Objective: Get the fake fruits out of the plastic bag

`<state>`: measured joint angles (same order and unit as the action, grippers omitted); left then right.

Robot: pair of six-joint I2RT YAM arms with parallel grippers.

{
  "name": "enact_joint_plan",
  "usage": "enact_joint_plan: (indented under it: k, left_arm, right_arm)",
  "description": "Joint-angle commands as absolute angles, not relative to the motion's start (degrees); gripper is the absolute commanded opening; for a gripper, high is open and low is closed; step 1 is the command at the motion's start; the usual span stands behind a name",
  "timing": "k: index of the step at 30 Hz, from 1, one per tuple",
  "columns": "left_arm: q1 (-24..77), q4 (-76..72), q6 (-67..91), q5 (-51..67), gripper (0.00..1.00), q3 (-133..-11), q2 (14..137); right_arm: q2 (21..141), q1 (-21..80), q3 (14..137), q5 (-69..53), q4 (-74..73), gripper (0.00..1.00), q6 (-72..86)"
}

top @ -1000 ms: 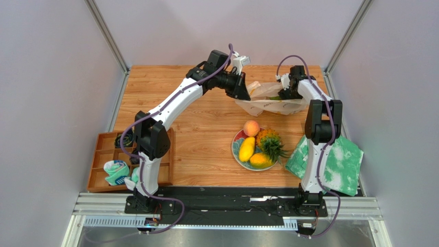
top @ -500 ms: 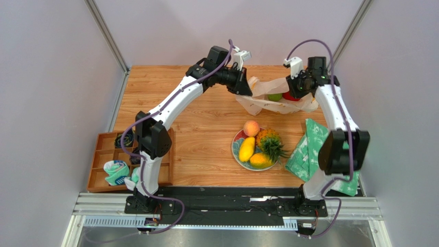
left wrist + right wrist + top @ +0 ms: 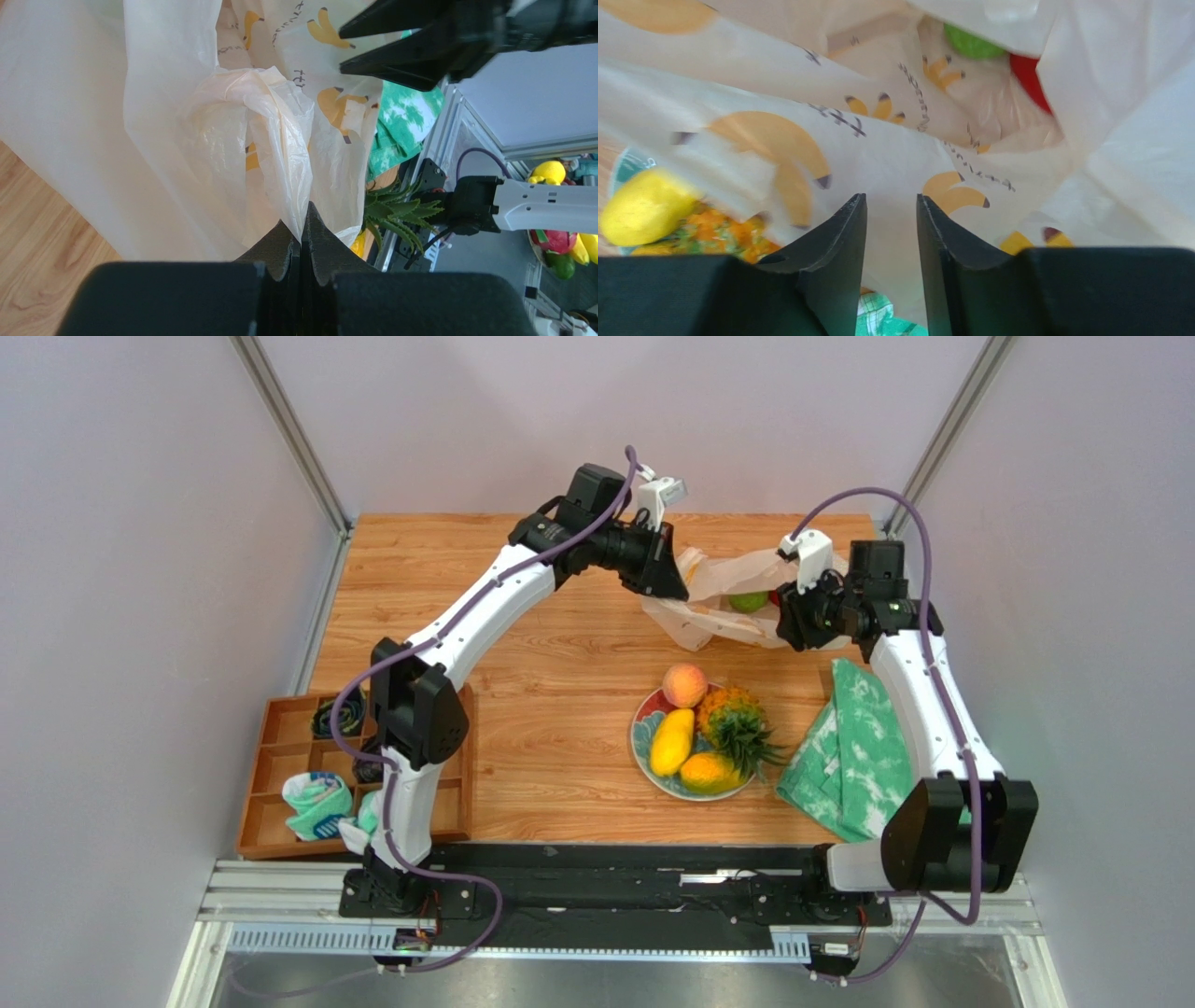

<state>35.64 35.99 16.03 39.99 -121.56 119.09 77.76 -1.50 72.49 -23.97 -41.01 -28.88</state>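
The plastic bag (image 3: 723, 602) hangs over the far middle of the table, translucent white with printed bananas. My left gripper (image 3: 676, 577) is shut on its left rim; in the left wrist view the film (image 3: 281, 126) is pinched between the jaws (image 3: 303, 213). My right gripper (image 3: 786, 623) is at the bag's right side, jaws a little apart and nothing pinched (image 3: 891, 203). Inside the bag lie a green fruit (image 3: 973, 42) (image 3: 748, 601) and a red pepper (image 3: 1031, 77). On the plate (image 3: 643, 742) rest a peach (image 3: 685, 683), a mango (image 3: 672, 742), a pineapple (image 3: 732, 717) and a second mango (image 3: 706, 772).
A green-and-white cloth (image 3: 856, 756) lies at the right edge beside the plate. A wooden compartment tray (image 3: 281, 742) with small items sits at the near left. Grey walls and frame posts close in the table on three sides.
My right gripper rose well up at the bag's right side. The left gripper kept its hold on the bag, barely moving.
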Motion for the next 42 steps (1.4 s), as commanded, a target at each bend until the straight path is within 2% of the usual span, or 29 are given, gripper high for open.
enact_joint_plan:
  k: [1, 4, 8, 11, 14, 20, 28, 33, 36, 39, 42]
  left_arm:
    - [36.1, 35.3, 13.8, 40.5, 0.0, -116.8, 115.6]
    - [36.1, 35.6, 12.5, 39.8, 0.0, -113.7, 114.3]
    - [36.1, 35.8, 8.7, 38.7, 0.0, -109.2, 110.4]
    - [36.0, 35.9, 5.7, 37.9, 0.0, -106.0, 107.1]
    - [36.1, 35.1, 4.4, 38.6, 0.0, -104.1, 104.3]
    - [36.5, 32.3, 6.3, 39.1, 0.0, -105.5, 105.8]
    - [36.5, 32.3, 6.7, 39.4, 0.0, -109.0, 108.6]
    - [36.4, 32.2, 7.1, 39.6, 0.0, -109.0, 109.1]
    - [36.4, 32.2, 6.6, 39.4, 0.0, -109.2, 109.2]
    - [36.4, 32.3, 6.5, 39.3, 0.0, -109.9, 109.6]
    - [36.5, 32.2, 7.5, 38.5, 0.0, -110.8, 110.0]
  right_arm:
    - [82.0, -1.1, 67.4, -10.9, -36.3, 0.38, -29.4]
    - [81.0, -3.4, 64.8, -9.2, -45.0, 0.31, -31.8]
    - [70.5, -3.9, 60.7, -13.0, -60.7, 0.29, -35.6]
    - [64.2, -3.9, 61.6, -14.9, -65.6, 0.29, -37.1]
    - [63.5, -3.9, 64.5, -18.3, -62.0, 0.31, -36.0]
    - [78.6, -1.7, 76.4, -24.7, -52.9, 0.34, -33.5]
    - [99.3, -0.3, 92.7, -22.2, -51.2, 0.24, -42.0]
    - [106.7, -0.3, 98.2, -22.1, -53.9, 0.2, -48.9]
    - [111.3, -0.3, 104.2, -23.8, -61.2, 0.17, -52.6]
    - [111.8, -0.3, 106.3, -26.1, -67.1, 0.15, -56.2]
    - [108.3, 1.8, 102.3, -26.0, -68.2, 0.13, -59.8]
